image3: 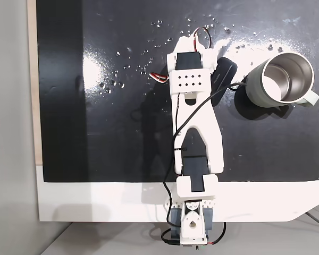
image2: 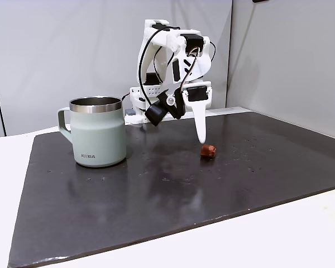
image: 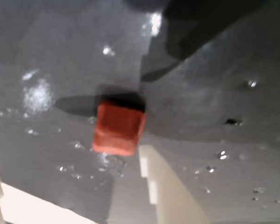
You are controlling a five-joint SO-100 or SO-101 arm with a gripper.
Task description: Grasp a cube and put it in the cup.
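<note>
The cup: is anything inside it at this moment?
In the fixed view from above, the cup shows a bare steel wall and a shadowed bottom, with nothing visible inside. The cube lies on the dark mat, to the cup's right in the side view.

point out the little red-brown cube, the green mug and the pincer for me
small reddish-brown rounded cube (image: 118, 128): wrist view, on its front face.
pale sage-green steel-rimmed mug (image2: 99, 137): a fixed view, on its front wall above the lettering.
white two-finger pincer (image2: 200, 134): a fixed view, near the tips above the cube.
</note>
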